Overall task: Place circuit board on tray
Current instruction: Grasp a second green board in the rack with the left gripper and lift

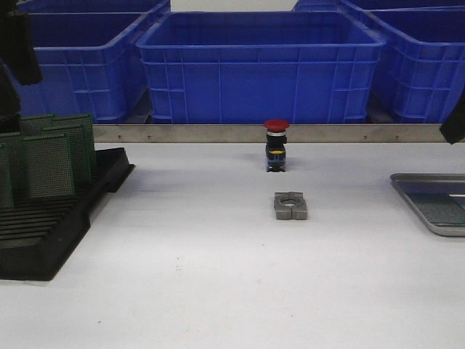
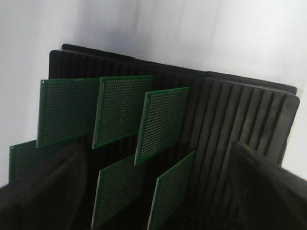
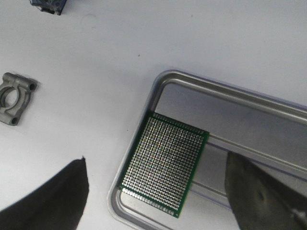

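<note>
Circuit board, a thin green rectangular perforated board point(image 3: 164, 164), lies flat inside the shallow silver-grey metal tray point(image 3: 230, 93) with raised rim and rounded corners, tucked against one wall near a corner. One board is therefore already delivered. The tray sits at the right edge of the white table point(image 1: 218, 276).

Further boards of the same kind, green perforated boards point(image 2: 122, 110), stand on edge in the black slotted rack point(image 2: 230, 115) at the left of the table, each leaning slightly in its slot and staggered in rows.

Handling judgement: these boards appear light, stiff and thin. The faces are flat and smooth, so a pinch across the thickness at an exposed top edge or upper corner looks the soundest hold. A straight lift along the slot should avoid binding. Neighbouring boards stand close, so a wide approach risks knocking one over. A corner knock against the tray rim is the likely hazard on release.

Left claw point(image 2: 153, 211): both dark fingers frame the rack from above, set apart with nothing between them, directly over the nearer boards. Right claw point(image 3: 158, 211): fingers spread wide, hovering above the tray and the laid board, holding nothing.

Outlying items: a grey metal bracket with a round bore point(image 1: 290, 206) lies mid-table, and a red-capped black push button point(image 1: 276, 145) stands beyond it. Blue plastic bins point(image 1: 258, 65) line the far side behind a metal rail.
</note>
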